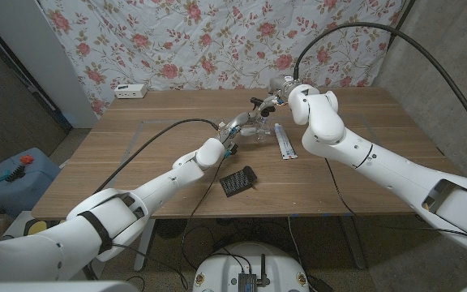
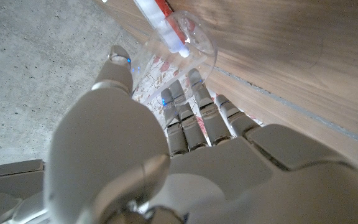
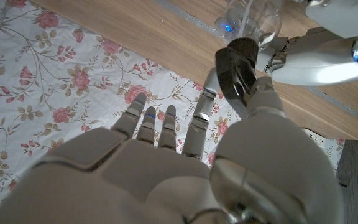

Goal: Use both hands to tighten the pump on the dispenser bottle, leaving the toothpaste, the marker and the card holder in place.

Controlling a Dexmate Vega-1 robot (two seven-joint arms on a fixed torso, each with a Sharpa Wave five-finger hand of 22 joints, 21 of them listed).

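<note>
Both robot hands meet at mid-bench: my left robot hand (image 1: 232,134) grasps the clear dispenser bottle (image 1: 254,130), my right robot hand (image 1: 278,88) above it; its grip I cannot tell.

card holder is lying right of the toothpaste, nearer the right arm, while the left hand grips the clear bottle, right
Not quite. In the head view the card holder lies left of the toothpaste, nearer the left arm and the table's front edge. The left hand does grip the clear bottle.
</note>
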